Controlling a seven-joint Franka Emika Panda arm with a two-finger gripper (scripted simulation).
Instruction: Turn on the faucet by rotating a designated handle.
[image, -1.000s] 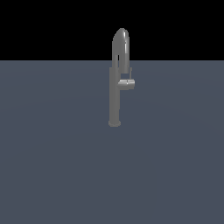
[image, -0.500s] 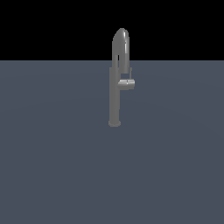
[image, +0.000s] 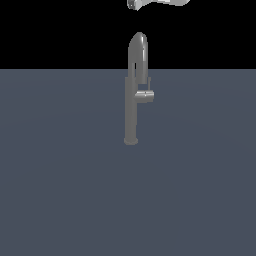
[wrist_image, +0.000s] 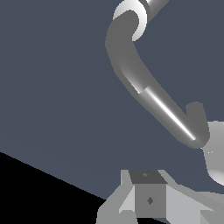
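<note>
The faucet (image: 131, 112) is a tall slim grey column on a small round base, with an arched spout (image: 138, 50) on top. The handle (image: 145, 95) is a short stub sticking out of the column at mid-height, toward the exterior view's right. A pale piece of my arm (image: 157, 4) shows at the top edge, above the spout. In the wrist view the faucet (wrist_image: 166, 111) runs diagonally, with the curved spout (wrist_image: 120, 48) and the handle (wrist_image: 196, 114). My gripper (wrist_image: 149, 183) is apart from the faucet; its fingertips look pressed together and hold nothing.
The faucet stands on a flat blue-grey floor (image: 60, 190) that fills the lower part of the exterior view. A pale rounded shape (wrist_image: 215, 153) sits beside the column's far end in the wrist view; I cannot tell what it is.
A pale piece of my arm has come into the exterior view at the top edge, above the spout. The faucet and its handle have not moved.
</note>
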